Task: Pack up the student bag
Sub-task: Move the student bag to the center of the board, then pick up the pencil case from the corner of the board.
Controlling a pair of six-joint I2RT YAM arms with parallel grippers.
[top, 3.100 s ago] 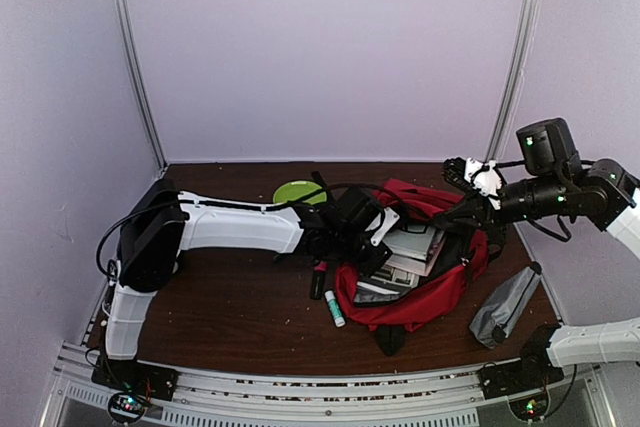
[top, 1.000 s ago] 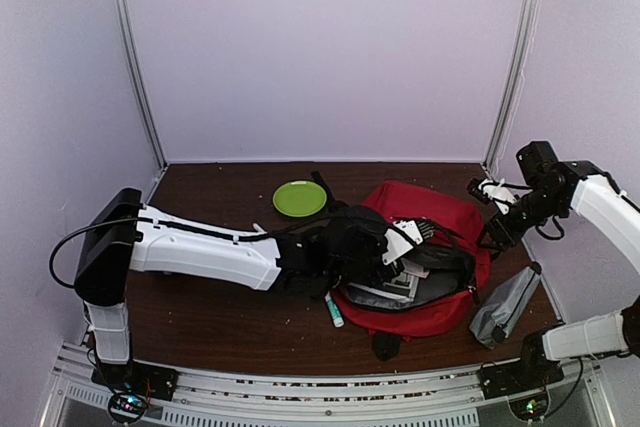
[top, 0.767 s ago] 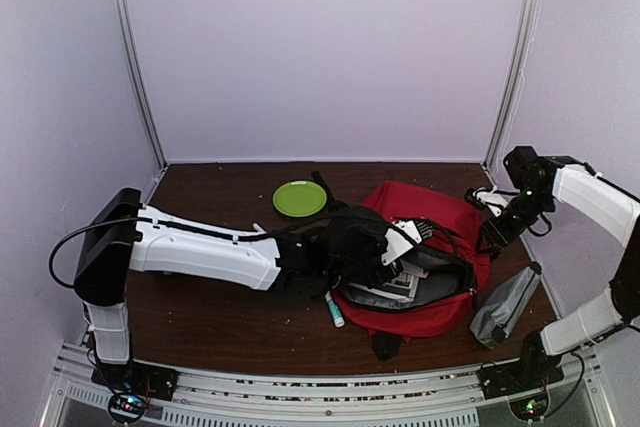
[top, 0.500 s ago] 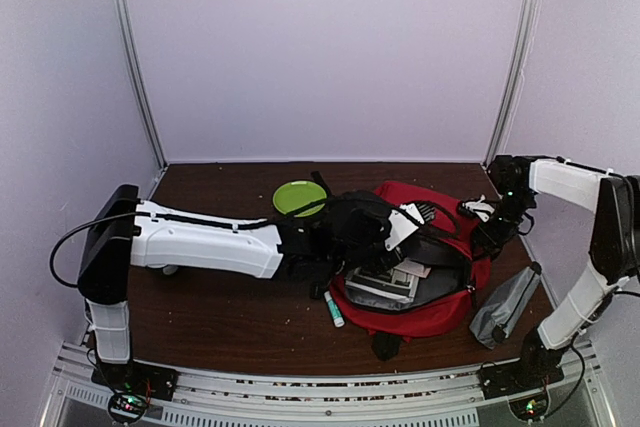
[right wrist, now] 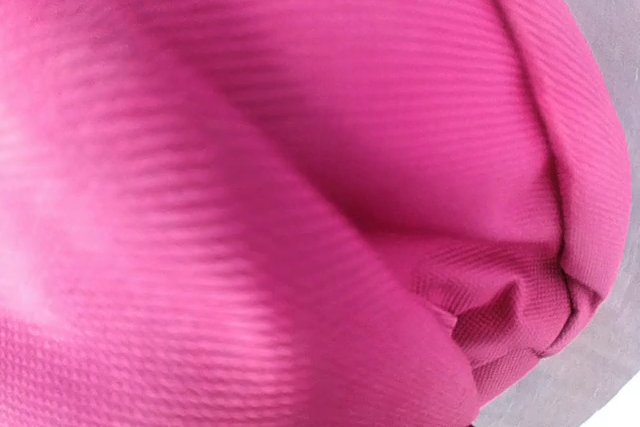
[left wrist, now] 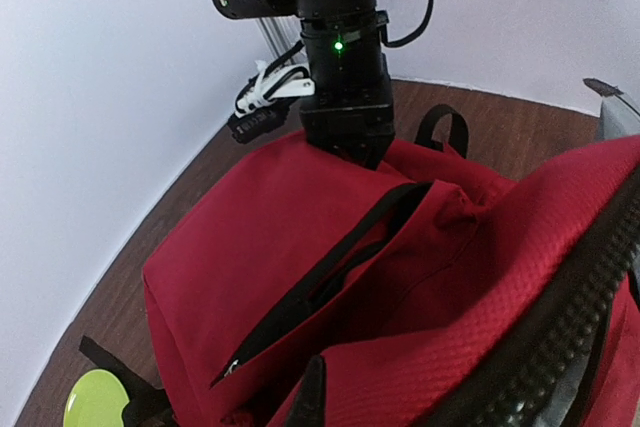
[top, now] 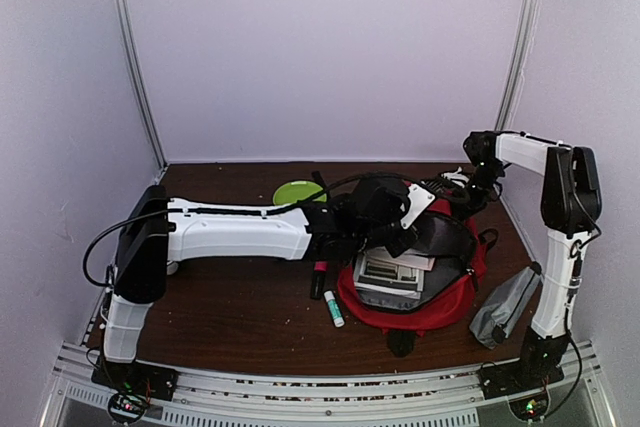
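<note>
The red student bag (top: 440, 297) lies at mid-right of the table with its mouth open, and books (top: 388, 272) show inside. My left gripper (top: 405, 222) is shut on the bag's upper edge and holds it raised. In the left wrist view one dark finger (left wrist: 311, 392) shows against the red fabric (left wrist: 270, 227), beside the bag's black zipper. My right gripper (top: 462, 190) presses on the bag's far top end; the left wrist view shows the right gripper (left wrist: 348, 142) meeting the fabric. Red cloth (right wrist: 300, 147) fills the right wrist view and hides the fingers.
A green plate (top: 295, 190) sits behind the left forearm. A glue stick (top: 333, 309) and a dark marker (top: 318, 280) lie on the table left of the bag. A grey pouch (top: 505, 305) lies at the bag's right, near the right arm's base.
My right arm swung from the bag's right side round to its far top end. My left gripper raised the bag's edge up and back, opening the mouth wider.
</note>
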